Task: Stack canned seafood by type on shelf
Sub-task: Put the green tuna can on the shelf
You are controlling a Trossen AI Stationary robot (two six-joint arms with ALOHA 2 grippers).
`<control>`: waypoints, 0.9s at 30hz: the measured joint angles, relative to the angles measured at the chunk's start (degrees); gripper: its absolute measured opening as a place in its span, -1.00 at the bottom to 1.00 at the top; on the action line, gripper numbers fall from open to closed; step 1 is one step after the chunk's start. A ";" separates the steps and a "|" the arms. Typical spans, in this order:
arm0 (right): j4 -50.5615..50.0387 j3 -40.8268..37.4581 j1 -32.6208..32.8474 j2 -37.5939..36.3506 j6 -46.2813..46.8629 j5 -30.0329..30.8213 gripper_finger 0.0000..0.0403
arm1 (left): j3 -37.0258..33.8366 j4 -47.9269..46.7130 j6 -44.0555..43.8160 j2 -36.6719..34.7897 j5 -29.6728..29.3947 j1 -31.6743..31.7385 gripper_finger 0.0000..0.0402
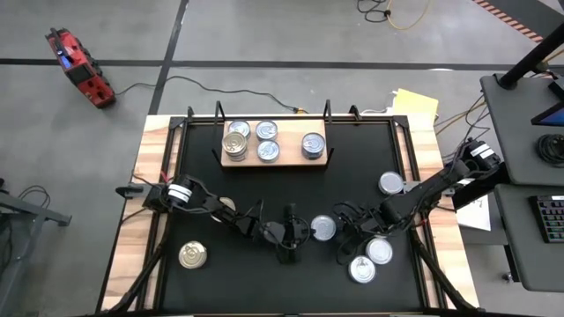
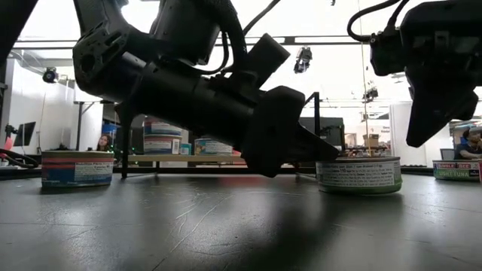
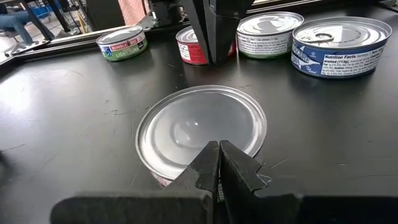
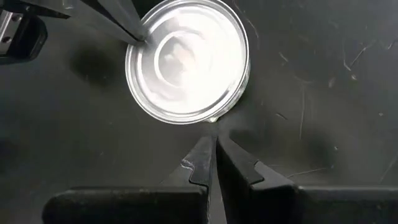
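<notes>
A short round silver-topped tin (image 1: pixel 323 228) lies on its own near the middle of the black table top (image 1: pixel 352 167), between the two grippers. The left gripper (image 1: pixel 302 232) sits low just beside this tin, its two dark fingers pressed together with nothing between them; in the left wrist view their closed tips reach the tin's rim (image 3: pixel 202 134). The right gripper (image 1: pixel 340 227) stands at the tin's other side, its fingers also pressed together and empty, their tips just at the edge of the tin (image 4: pixel 188 59).

Two more silver-topped tins (image 1: pixel 371 259) lie touching each other near the table's front right, and another silver tin (image 1: pixel 391 183) lies near the right edge. A gold-topped tin (image 1: pixel 193 255) lies alone at the front left.

Farther back, the flat light-brown wooden board (image 1: pixel 291 159) carries five tins: a gold-topped one (image 1: pixel 234 144) and silver ones (image 1: pixel 267 131) grouped on its left half, and one silver tin (image 1: pixel 313 145) apart on its right half.

Beyond the table a red tool (image 1: pixel 79 66) lies on the grey floor.
</notes>
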 joint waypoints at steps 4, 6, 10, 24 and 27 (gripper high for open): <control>0.04 0.00 0.02 0.00 -1.38 3.66 -0.94 | 0.00 -0.16 -0.01 0.00 0.02 -0.13 -1.00; 0.17 0.00 0.00 0.20 -1.41 5.10 -0.94 | 0.00 -0.27 -0.01 0.00 0.02 -0.21 -1.00; 0.14 0.00 0.04 0.59 -2.13 5.62 -0.88 | -0.02 -0.78 -0.01 -0.04 0.07 -0.50 -1.00; 0.25 0.00 0.15 0.63 -0.50 7.41 -0.08 | -0.31 -4.49 -2.06 0.30 0.55 -0.74 -1.00; 1.21 0.00 0.15 0.63 -1.08 7.39 0.04 | -0.28 -4.49 -2.10 0.31 0.55 -0.74 -1.00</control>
